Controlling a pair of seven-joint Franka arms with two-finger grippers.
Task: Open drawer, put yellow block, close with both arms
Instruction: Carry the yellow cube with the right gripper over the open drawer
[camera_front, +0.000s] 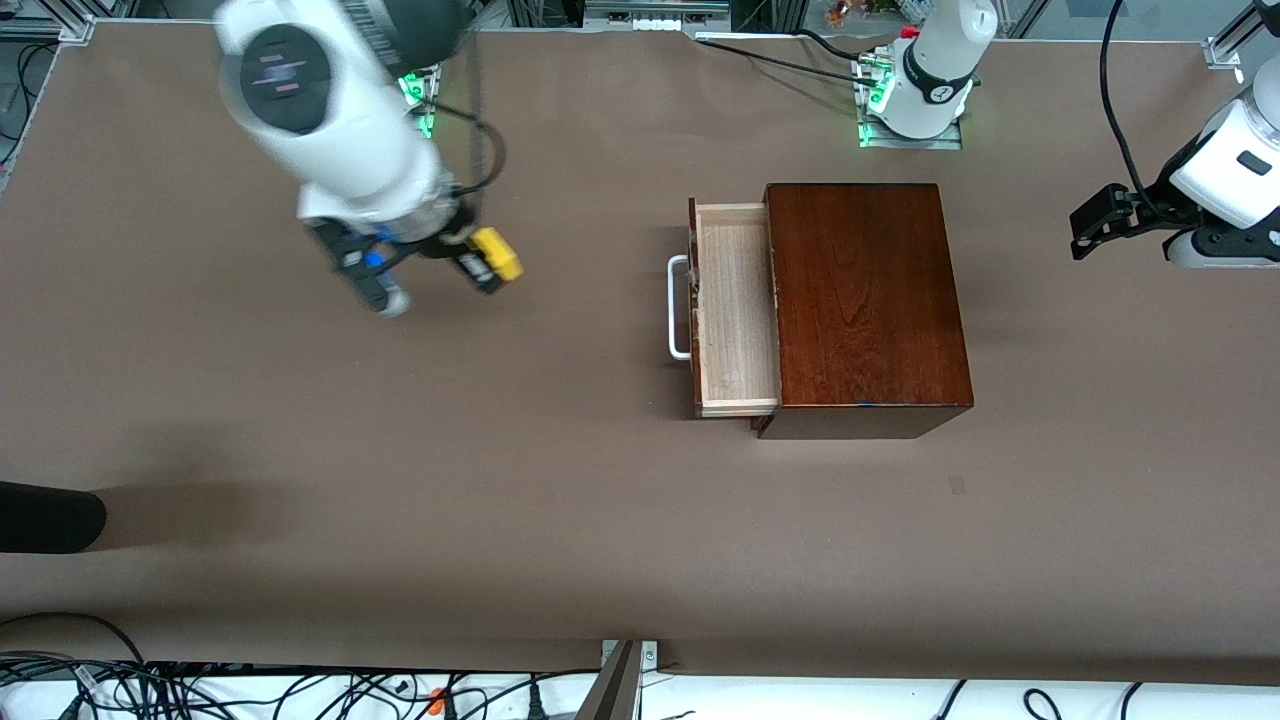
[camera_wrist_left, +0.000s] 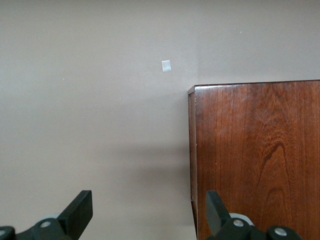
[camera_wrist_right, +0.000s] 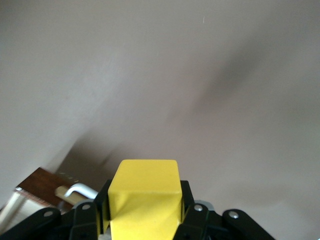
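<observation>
Small cube-shaped yellow block (camera_front: 498, 253): bright, uniform yellow. Glossy wooden box (camera_front: 865, 300): dark reddish-brown with darker grain lines. Pale light-wood drawer tray (camera_front: 735, 305): cream with fine straight grain; its U-shaped bar handle (camera_front: 677, 307) is white. Flat matte tabletop (camera_front: 500, 480): plain brown. Right gripper (camera_front: 492, 268) and left gripper (camera_wrist_left: 150, 212): black.

Setting: robotics laboratory test cell.
You are looking at a brown-covered desk (camera_front: 560, 520) with two white robot arms bolted on base plates (camera_front: 910, 135) lit by green indicator lights, aluminium frame profiles (camera_front: 60, 25) at the corners, and loose bundled cables (camera_front: 250, 690) along the desk's near edge.
</observation>
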